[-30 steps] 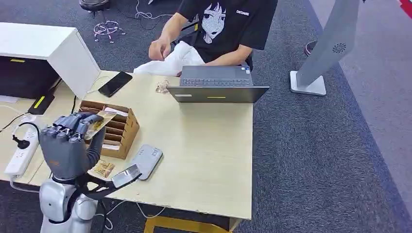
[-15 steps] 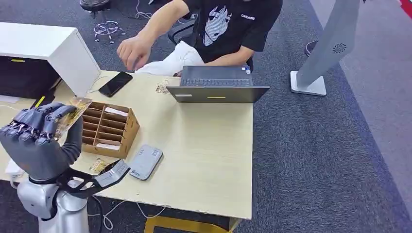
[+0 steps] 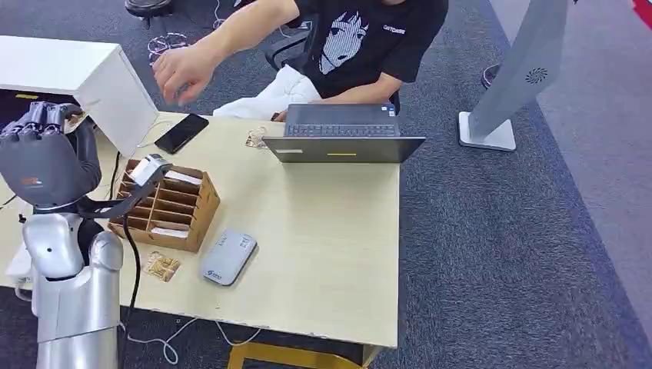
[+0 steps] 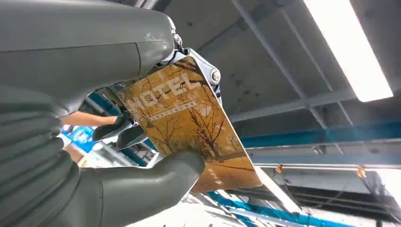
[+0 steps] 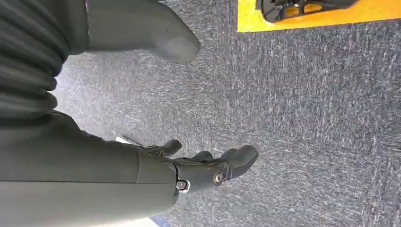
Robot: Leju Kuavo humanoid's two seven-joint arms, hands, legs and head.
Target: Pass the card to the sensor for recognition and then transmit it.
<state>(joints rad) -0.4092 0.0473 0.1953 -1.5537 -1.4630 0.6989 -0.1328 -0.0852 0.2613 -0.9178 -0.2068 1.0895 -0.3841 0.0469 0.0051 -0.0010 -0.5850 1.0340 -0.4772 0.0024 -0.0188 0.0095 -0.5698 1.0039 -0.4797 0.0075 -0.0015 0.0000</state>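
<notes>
High at the desk's left end, our left hand (image 3: 42,157) pinches the hotel card (image 4: 189,127) between thumb and fingers; we should keep it flat and steady for the person's reaching hand (image 3: 181,73).

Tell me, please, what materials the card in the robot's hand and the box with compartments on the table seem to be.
Card: probably glossy printed plastic; it stays flat and stiff in the left hand.
Box: looks like brown cardboard or thin wood, matte.

Glossy card (image 4: 189,123), matt wooden table (image 3: 323,254)
</notes>
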